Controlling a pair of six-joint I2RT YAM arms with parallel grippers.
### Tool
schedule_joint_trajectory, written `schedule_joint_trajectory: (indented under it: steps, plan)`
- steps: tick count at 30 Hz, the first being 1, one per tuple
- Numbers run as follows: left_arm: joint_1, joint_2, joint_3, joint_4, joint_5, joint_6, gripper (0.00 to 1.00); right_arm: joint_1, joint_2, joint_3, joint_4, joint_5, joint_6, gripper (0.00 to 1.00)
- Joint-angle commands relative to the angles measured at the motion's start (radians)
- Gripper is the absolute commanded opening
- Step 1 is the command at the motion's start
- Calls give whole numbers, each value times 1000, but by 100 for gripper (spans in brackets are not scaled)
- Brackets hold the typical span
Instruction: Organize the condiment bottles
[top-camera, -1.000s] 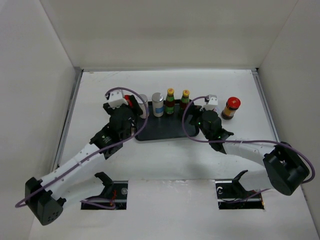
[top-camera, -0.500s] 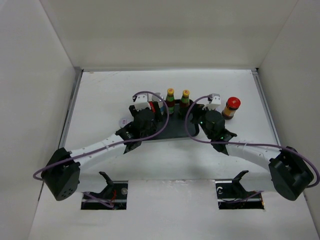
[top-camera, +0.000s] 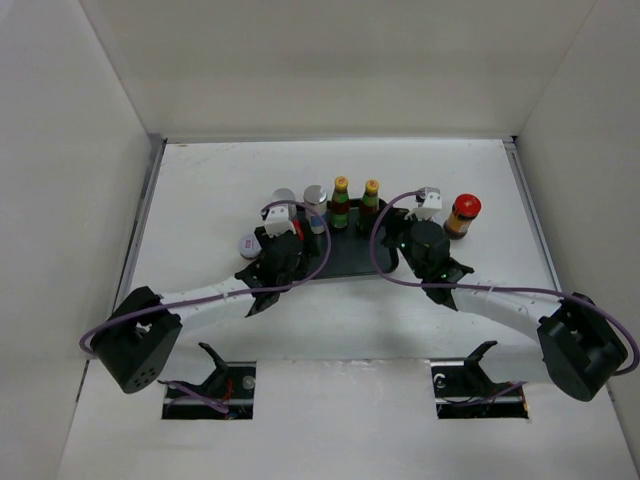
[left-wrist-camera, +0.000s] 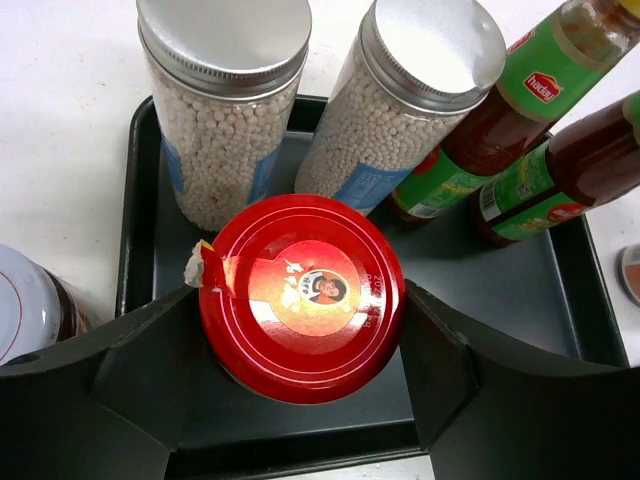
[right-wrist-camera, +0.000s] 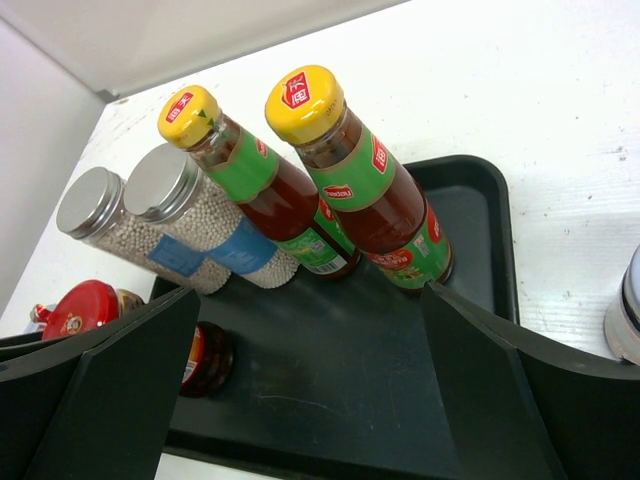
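Red lid uppermost, a red-capped jar is clamped in the left gripper. The black fingers are pressed against both sides of the lid and are kept at a middling spread by the jar's width. The jar is held over the near left part of the black tray. Whether its base is set down on the tray floor cannot be told.

Behind the jar, two shakers filled with white beads are stood upright on the tray, side by side at its far left. Two sauce bottles with yellow caps and green labels are lined up just to the right of them. A single row of four is thus formed along the far edge.

One short silver-lidded jar is seen on the white table, just beside the tray's left rim. Another silver-lidded jar is cut off at the edge of the right wrist view and is placed on the table beyond the tray's right rim. A second red-capped jar is left standing on the table to the right of the tray, near the right arm.

The right gripper is held over the right part of the tray and is pointed toward the sauce bottles. Its fingers are spread wide, and nothing is gripped or touched by them.
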Motion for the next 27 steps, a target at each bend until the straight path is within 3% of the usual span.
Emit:
schedule_joint_trajectory:
  steps: [1,5,7,13,17,23,27]
  plan:
    - [4,-24,-16,205,-7,-9,56,-5,-4,6,50,21,-1,100]
    - [-12,-55,-40,199,-7,19,86,-4,-3,6,50,21,-2,100]
    - [-19,-88,-43,188,-16,45,94,-5,-1,6,50,23,1,100]
    - [-22,-245,-45,127,-55,108,95,-1,20,16,50,23,-8,100]
    - [-1,-360,-20,-83,-102,92,92,-2,23,15,47,17,-2,100]
    - [192,-379,-11,-368,-3,11,89,-2,31,16,50,17,-2,100]
    - [243,-319,23,-459,54,17,90,-5,43,18,52,14,2,100]
